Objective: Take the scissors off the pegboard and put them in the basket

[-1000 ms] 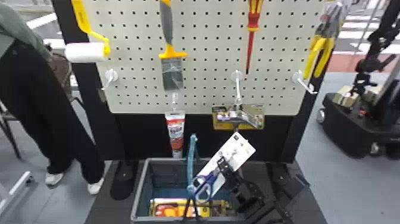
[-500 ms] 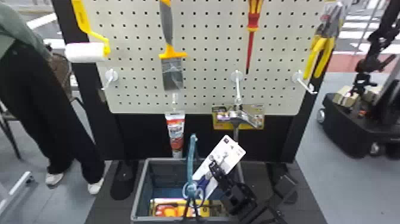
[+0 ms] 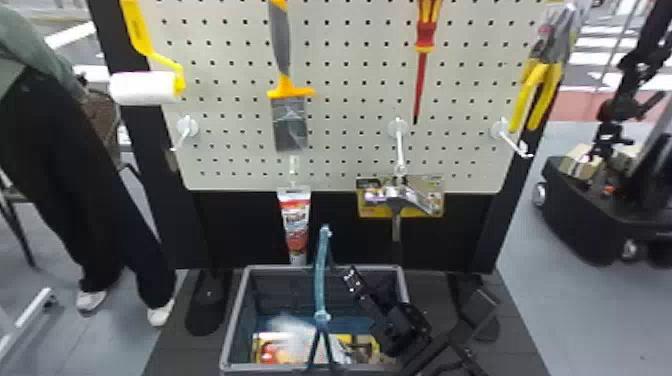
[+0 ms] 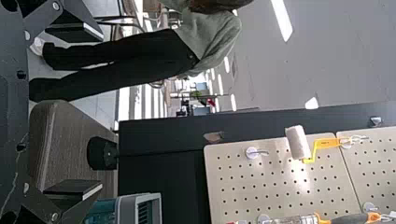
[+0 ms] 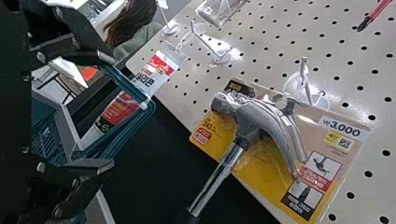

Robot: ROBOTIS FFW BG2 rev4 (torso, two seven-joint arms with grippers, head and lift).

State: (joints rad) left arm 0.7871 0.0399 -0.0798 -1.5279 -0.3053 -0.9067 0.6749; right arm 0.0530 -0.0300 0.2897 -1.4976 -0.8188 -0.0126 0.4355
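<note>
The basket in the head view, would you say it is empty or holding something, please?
Holding something: yellow packaging lies inside the basket.

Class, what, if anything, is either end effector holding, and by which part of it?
Nothing is held: the right end effector has its fingers spread apart, and the left end effector is open too.

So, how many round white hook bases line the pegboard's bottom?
4 bases: the left one, one above the red-and-white tube, one above the silver hammer, the right one; others may be hidden.
</note>
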